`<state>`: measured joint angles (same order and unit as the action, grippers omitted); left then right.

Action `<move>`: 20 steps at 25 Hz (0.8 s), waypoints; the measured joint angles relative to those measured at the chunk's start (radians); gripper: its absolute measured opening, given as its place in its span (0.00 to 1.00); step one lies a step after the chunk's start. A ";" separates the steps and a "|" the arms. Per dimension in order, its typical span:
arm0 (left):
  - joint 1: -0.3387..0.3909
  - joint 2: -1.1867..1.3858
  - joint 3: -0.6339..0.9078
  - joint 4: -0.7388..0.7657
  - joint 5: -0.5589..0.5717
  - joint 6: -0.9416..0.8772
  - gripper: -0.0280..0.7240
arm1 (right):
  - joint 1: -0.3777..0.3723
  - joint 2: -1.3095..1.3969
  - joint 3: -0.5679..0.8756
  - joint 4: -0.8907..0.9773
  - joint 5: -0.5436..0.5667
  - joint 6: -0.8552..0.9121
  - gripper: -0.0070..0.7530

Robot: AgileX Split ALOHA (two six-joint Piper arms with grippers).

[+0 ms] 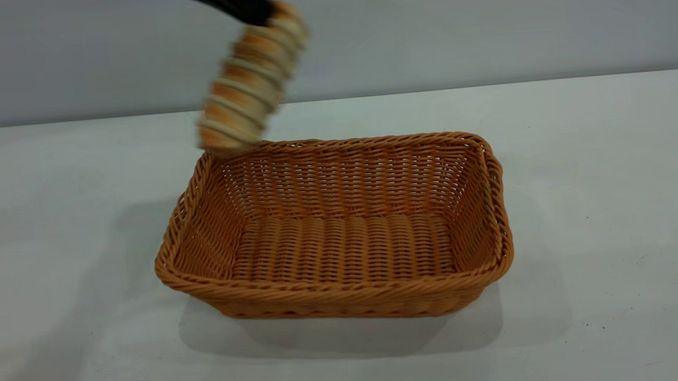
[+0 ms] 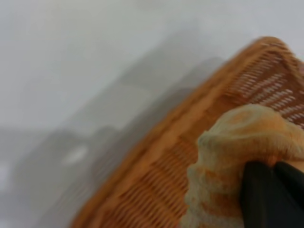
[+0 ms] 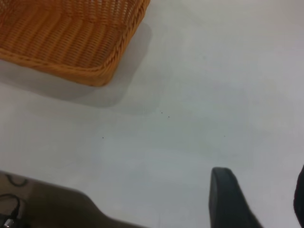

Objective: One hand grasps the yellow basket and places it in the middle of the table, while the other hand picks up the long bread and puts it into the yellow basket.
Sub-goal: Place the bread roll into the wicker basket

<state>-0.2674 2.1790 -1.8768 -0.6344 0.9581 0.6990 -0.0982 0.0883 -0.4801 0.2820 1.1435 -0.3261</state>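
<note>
The yellow basket (image 1: 341, 231) stands empty in the middle of the white table (image 1: 606, 199). My left gripper (image 1: 248, 3) is shut on the upper end of the long bread (image 1: 249, 82), which hangs tilted in the air above the basket's far left corner. In the left wrist view the bread (image 2: 237, 156) sits between the black fingers (image 2: 266, 199), with the basket's rim (image 2: 190, 114) below. My right gripper (image 3: 259, 190) is open and empty over bare table, away from the basket (image 3: 71, 38); it is out of the exterior view.
The table's edge and a dark floor with a cable (image 3: 14, 199) show in the right wrist view. A grey wall (image 1: 481, 26) runs behind the table.
</note>
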 joint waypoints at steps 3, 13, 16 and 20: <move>-0.085 0.028 -0.001 0.032 -0.020 0.000 0.07 | 0.000 0.000 0.000 0.000 -0.001 0.000 0.43; -0.176 0.118 -0.001 0.122 -0.127 -0.024 0.35 | 0.000 0.000 0.000 0.000 -0.002 0.008 0.43; -0.176 0.118 -0.003 0.120 -0.131 -0.024 0.58 | 0.000 0.000 0.000 0.000 -0.002 0.008 0.43; -0.176 0.117 -0.003 0.118 -0.128 -0.025 0.71 | 0.000 0.000 0.000 0.000 -0.002 0.014 0.43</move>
<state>-0.4430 2.2960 -1.8802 -0.5164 0.8305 0.6737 -0.0982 0.0883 -0.4801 0.2820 1.1417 -0.3119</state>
